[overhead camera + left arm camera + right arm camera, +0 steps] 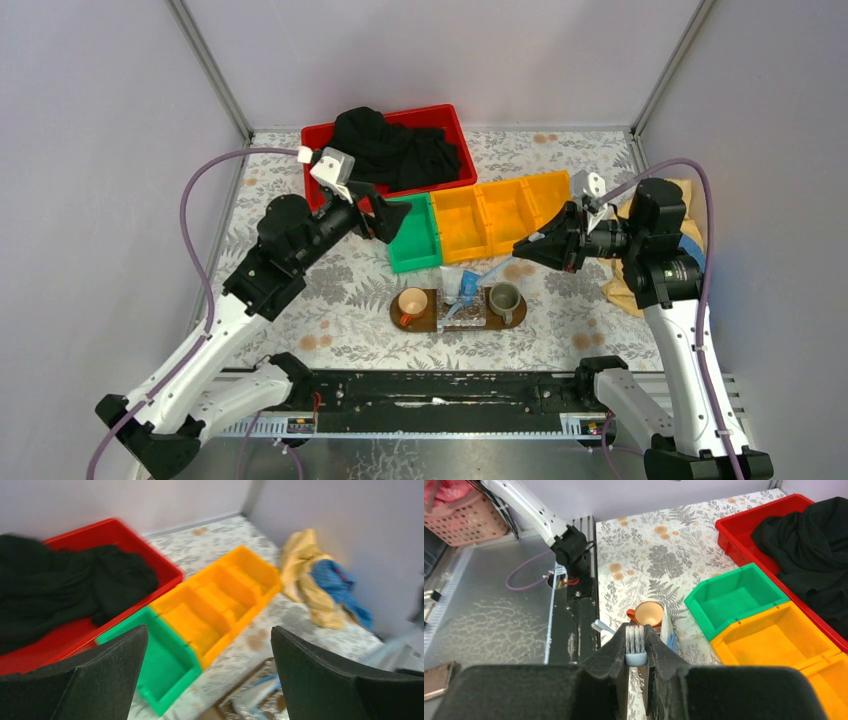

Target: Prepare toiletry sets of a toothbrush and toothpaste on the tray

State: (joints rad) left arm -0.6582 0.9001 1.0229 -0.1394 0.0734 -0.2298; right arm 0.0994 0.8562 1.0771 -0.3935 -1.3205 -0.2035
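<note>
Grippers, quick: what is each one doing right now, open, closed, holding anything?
Left gripper: open, holding nothing.
Right gripper: closed on a thin toothbrush with white bristles and a pale blue head.

Bins (500, 215) glossy plastic; tray (431, 300) matt wood.

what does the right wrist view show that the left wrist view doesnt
Only the right wrist view: the right gripper shut on a toothbrush, and an orange mug. Only the left wrist view: the open left gripper and a yellow and blue cloth heap. Both: the red bin of black cloth, the green bin and the yellow bins.
</note>
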